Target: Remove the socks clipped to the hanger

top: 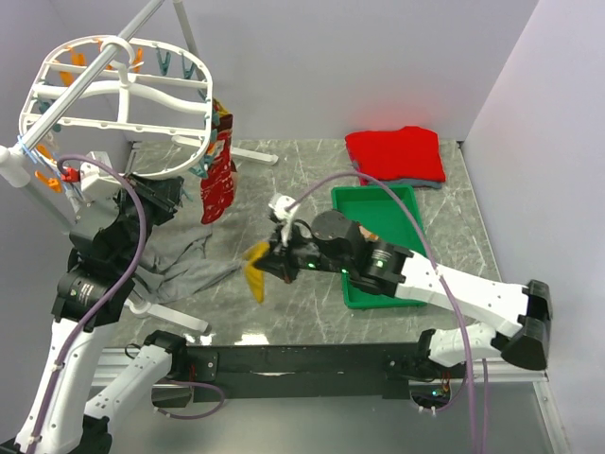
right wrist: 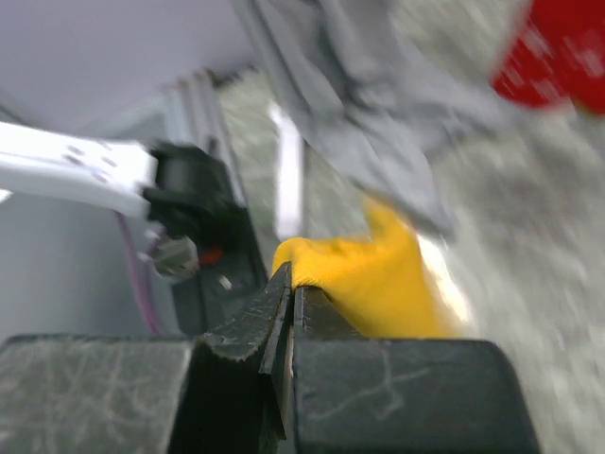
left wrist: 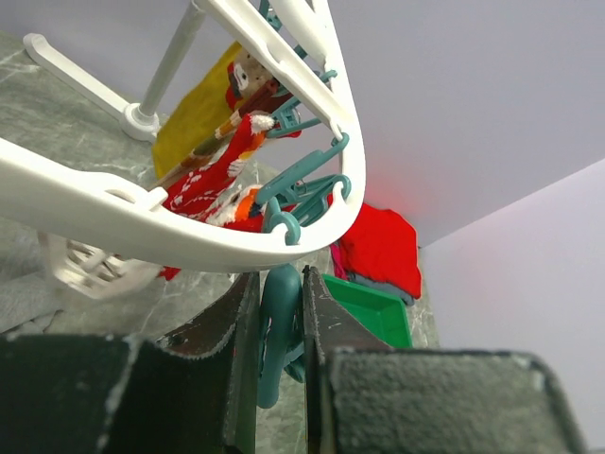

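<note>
Grip on the mustard sock (right wrist: 378,284) looks thin. Our right end effector (right wrist: 288,298) is clamped fully down on just its edge, so we judge a quick swing could shake it loose. The sock dangles over the bench (top: 312,180), well apart from the hanger (left wrist: 113,213), its long axis running down from the pinched end and its free end pointing benchward. Our left end effector (left wrist: 281,322) pinches a teal clip (left wrist: 276,364); a hard tug could swing the hanger and its red socks (top: 219,184).

You've got white shells and black joints on left arm (top: 66,350) and right arm (top: 463,288), purple cables (top: 143,232) looping, right gripper (right wrist: 286,284) serrated black.
</note>
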Controlling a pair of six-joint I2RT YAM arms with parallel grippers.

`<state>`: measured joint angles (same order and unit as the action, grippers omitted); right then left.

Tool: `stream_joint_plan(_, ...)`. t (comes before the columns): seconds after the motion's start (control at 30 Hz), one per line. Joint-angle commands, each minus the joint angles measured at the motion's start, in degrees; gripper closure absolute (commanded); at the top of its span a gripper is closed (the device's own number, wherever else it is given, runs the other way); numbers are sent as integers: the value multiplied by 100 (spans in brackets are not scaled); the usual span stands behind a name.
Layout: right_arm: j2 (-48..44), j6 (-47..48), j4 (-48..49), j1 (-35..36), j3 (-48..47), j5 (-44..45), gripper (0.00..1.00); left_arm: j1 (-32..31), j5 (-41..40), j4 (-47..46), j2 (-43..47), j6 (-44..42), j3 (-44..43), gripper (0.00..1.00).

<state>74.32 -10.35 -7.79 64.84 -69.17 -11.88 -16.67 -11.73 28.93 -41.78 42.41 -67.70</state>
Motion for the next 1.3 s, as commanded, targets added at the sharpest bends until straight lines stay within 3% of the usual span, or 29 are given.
stream_joint_plan(0.0, -804, -336, -91, -400, 806, 713, 100, -12, 100, -63, 91, -198, -111, 99)
stream_joint_plan(0.1, -1446, -678, -187, -1191, 1737, 1072, 100, -12, 170, 34, 109, -251, -156, 99)
stream_joint_plan(0.3, -2211, -1240, -1171, -2946, 2345, 2259, 100, -12, 355, -19, 258, -286, -77, 99)
stream_joint_plan(0.47, -2405, -1628, -1418, -4083, 2697, 2401, 100, -12, 338, 51, 372, -348, -138, 99)
stream_joint_plan(0.6, -2292, -1620, -1322, -4541, 2926, 2216, 75, -12, 373, 78, 504, -470, -191, 99)
stream_joint_plan(0.67, -2160, -1541, -1348, -4533, 2892, 2234, 61, -12, 373, 104, 565, -515, -208, 99)
stream_joint_plan(0.7, -1994, -1418, -1356, -4533, 2796, 2164, 47, -3, 373, 139, 592, -532, -217, 98)
stream_joint_plan(0.83, -1667, -1110, -1392, -4332, 2382, 1900, 24, -12, 346, 236, 732, -638, -226, 96)
stream_joint_plan(0.87, -1606, -1040, -1383, -4209, 2277, 1996, 22, -3, 364, 227, 776, -681, -209, 96)
stream_joint_plan(0.9, -1475, -935, -1392, -4007, 2024, 2162, 9, -12, 364, 227, 811, -699, -200, 95)
stream_joint_plan(0.93, -1386, -890, -1418, -3823, 1865, 2338, 5, -12, 355, 219, 873, -717, -173, 95)
stream_joint_plan(1.0, -1037, -715, -1418, -3164, 1322, 2752, 0, -12, 338, 218, 926, -743, -156, 95)
stream_joint_plan(1.07, -737, -592, -1226, -2716, 968, 2561, 0, -3, 311, 254, 952, -743, -156, 94)
stream_joint_plan(1.27, 354, -433, 134, -2204, 70, 628, 0, -3, 294, 376, 961, -796, -252, 93)
